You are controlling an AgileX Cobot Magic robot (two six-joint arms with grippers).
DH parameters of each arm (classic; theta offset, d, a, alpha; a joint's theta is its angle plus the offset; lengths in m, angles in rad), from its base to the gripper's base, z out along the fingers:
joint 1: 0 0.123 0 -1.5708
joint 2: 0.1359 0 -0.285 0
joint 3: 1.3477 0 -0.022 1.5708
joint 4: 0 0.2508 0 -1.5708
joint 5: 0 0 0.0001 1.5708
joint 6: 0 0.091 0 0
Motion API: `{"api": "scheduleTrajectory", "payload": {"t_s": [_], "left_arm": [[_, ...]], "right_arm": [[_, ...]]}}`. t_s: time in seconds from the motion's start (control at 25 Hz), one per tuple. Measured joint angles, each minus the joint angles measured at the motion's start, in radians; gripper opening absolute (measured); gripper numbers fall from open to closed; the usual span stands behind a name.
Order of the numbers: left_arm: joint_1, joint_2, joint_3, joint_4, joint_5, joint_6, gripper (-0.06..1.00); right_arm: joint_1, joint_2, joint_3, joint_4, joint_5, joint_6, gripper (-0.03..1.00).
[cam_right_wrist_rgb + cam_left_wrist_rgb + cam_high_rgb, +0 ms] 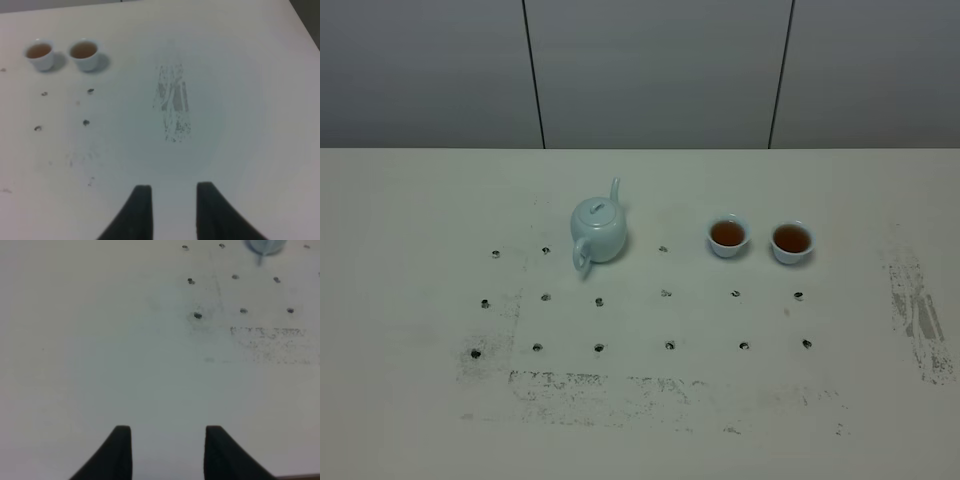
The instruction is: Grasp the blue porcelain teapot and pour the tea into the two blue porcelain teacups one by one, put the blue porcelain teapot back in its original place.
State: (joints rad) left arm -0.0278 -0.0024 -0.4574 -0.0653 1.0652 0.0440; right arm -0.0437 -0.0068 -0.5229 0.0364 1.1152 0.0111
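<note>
The blue porcelain teapot (598,230) stands upright on the white table (410,300), left of centre, with its lid on, its spout pointing away and its handle toward the front. A blurred bit of the teapot (265,245) shows in the left wrist view. To its right stand the two blue porcelain teacups (727,236) (791,242) side by side, each holding brown tea; the right wrist view also shows both teacups (39,52) (84,52). My left gripper (168,430) is open and empty over bare table, far from the teapot. My right gripper (173,187) has its jaws narrowly apart with nothing between them, well away from the cups.
Rows of small dark dots (599,301) mark the table (260,100) in front of the tea set. Scuffed grey smudges (920,315) lie at the right and along the front (620,385). A grey panelled wall (650,70) runs behind the table's far edge.
</note>
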Motion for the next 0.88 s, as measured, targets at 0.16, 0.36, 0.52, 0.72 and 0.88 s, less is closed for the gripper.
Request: {"api": "scheduleTrajectory", "payload": {"t_s": [0.16,0.36,0.52,0.72,0.88], "left_arm": [[0.000,0.000,0.000,0.000,0.000,0.000,0.41],[0.000,0.000,0.000,0.000,0.000,0.000,0.41],[0.000,0.000,0.000,0.000,0.000,0.000,0.41],[0.000,0.000,0.000,0.000,0.000,0.000,0.41],[0.000,0.000,0.000,0.000,0.000,0.000,0.41]], "right_arm": [[0.000,0.000,0.000,0.000,0.000,0.000,0.23],[0.000,0.000,0.000,0.000,0.000,0.000,0.23],[0.000,0.000,0.000,0.000,0.000,0.000,0.23],[0.000,0.000,0.000,0.001,0.000,0.000,0.23],[0.000,0.000,0.000,0.002,0.000,0.000,0.23]]}}
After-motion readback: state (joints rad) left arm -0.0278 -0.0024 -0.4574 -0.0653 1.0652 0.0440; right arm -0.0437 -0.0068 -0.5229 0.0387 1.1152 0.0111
